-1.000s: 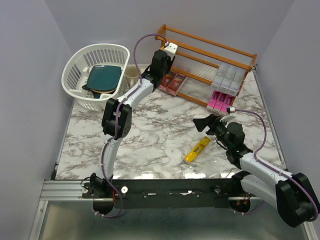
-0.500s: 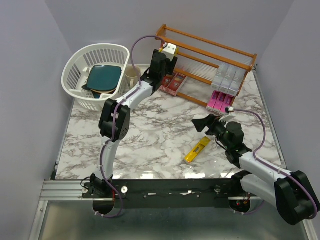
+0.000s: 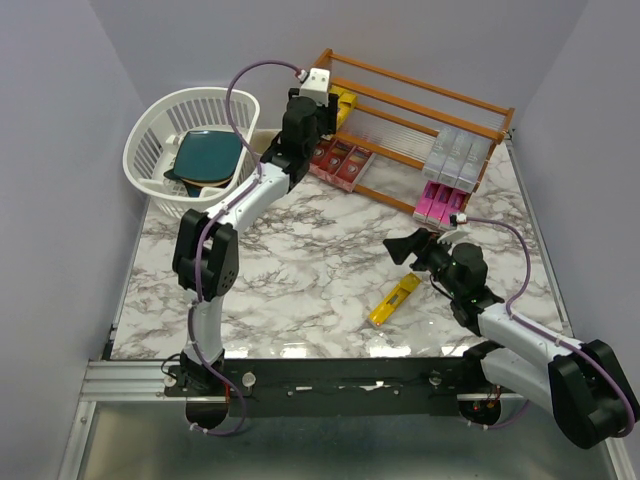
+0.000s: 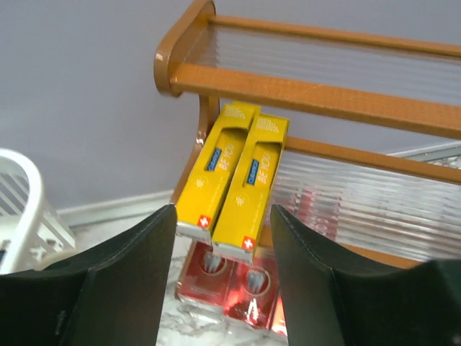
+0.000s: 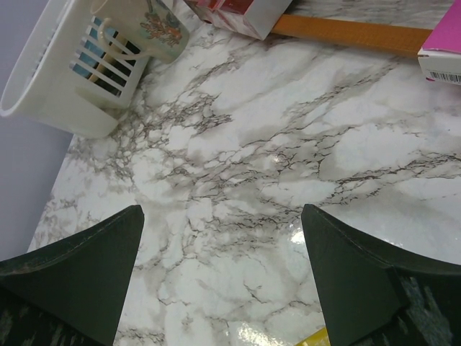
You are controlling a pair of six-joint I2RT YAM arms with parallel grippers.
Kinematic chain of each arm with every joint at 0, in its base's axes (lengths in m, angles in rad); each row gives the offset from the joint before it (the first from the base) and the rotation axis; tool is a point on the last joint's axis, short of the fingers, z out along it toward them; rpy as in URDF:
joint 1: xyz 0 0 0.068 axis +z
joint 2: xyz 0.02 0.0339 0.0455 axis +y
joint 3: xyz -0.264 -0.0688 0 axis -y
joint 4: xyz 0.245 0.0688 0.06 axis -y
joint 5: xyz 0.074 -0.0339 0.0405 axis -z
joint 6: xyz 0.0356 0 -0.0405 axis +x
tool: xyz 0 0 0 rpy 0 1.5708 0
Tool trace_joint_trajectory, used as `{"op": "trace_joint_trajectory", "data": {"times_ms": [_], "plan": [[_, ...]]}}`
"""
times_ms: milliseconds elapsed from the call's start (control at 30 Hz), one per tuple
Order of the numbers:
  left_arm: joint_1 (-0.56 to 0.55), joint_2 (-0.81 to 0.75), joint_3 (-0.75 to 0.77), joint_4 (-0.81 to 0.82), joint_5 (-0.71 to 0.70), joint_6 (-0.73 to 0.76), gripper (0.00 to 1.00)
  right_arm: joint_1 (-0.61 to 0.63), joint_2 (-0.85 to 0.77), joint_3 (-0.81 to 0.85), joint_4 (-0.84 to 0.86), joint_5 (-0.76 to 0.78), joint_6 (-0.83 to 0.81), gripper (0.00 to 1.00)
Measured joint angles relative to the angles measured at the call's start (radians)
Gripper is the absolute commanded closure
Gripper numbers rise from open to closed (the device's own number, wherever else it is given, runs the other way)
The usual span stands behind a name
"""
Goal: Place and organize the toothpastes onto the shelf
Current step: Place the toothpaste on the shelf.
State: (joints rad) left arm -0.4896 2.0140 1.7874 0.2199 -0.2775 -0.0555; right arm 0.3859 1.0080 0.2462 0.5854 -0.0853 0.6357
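Take the likely light, stiff, crushable yellow cardboard toothpaste carton, flat on the marble surface beside the wide, empty right claw, across its long sides at mid-length; left claw parted, empty, at the far reddish-brown wooden shelf.

Your left arm stretches far forward, and the left gripper has its jaws parted and empty. Your right arm is bent low, and the right gripper is spread wide, empty and tilted downward.
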Motion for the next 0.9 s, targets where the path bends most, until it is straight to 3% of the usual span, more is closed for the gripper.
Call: {"op": "trace_joint_trajectory", "data": {"times_ms": [367,900], "plan": [[0.001,-0.024,-0.082,-0.158,0.027,-0.244,0.39,0.0,0.0,0.009,0.0,-0.003,0.0,0.01],[0.046,0.082,0.071,-0.274,0.163,-0.432,0.4,0.0,0.0,0.009,0.0,-0.003,0.0,0.01]]}}
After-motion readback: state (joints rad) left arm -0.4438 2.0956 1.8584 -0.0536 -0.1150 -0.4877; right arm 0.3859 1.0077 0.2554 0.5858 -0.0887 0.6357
